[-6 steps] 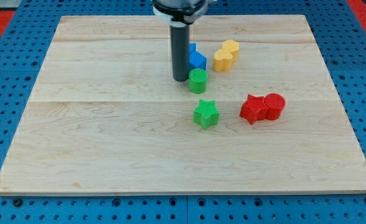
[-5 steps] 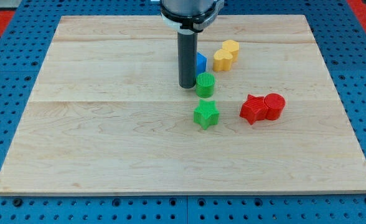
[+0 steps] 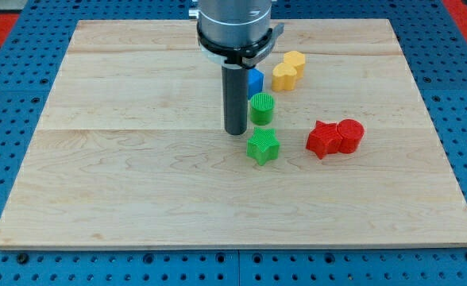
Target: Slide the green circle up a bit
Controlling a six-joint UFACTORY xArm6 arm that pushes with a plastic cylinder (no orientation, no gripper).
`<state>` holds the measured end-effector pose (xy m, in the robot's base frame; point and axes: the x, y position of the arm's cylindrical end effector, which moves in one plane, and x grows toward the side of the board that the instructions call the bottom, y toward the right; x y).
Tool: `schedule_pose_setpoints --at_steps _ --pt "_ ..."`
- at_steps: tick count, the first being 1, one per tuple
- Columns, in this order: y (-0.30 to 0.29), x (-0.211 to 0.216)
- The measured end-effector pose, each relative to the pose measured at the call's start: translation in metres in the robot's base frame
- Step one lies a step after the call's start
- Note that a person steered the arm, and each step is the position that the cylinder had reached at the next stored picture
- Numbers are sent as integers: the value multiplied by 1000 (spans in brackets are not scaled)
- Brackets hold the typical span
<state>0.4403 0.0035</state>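
Pictured on a pale wooden worktop (image 3: 122, 183): a straight dark rod (image 3: 235, 99) descending from the far edge near its middle, no jaws fitted to it, so nothing there to stand apart or together. My tip (image 3: 234, 132) planted on the wood toward the centre of the worktop, just left of the green circle (image 3: 261, 108) and slightly nearer the near edge than it; touching or a hair apart, impossible to tell. Green circle upright, right of centre, in the half toward the far edge. Green star (image 3: 263, 147) directly on the near-edge side of the circle, close by but apart from it, and just right of the tip. Blue block (image 3: 255, 80), shape unclear, half hidden behind the rod, on the far-edge side of the circle. Two yellow blocks (image 3: 289, 71) touching one another, farther toward the far right corner. Red star (image 3: 323, 139) and red circle (image 3: 349, 135) pressed together, toward the right edge.
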Motion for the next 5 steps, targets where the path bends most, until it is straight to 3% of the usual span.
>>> schedule_pose_setpoints --at_steps 5 --pt "19 -27"
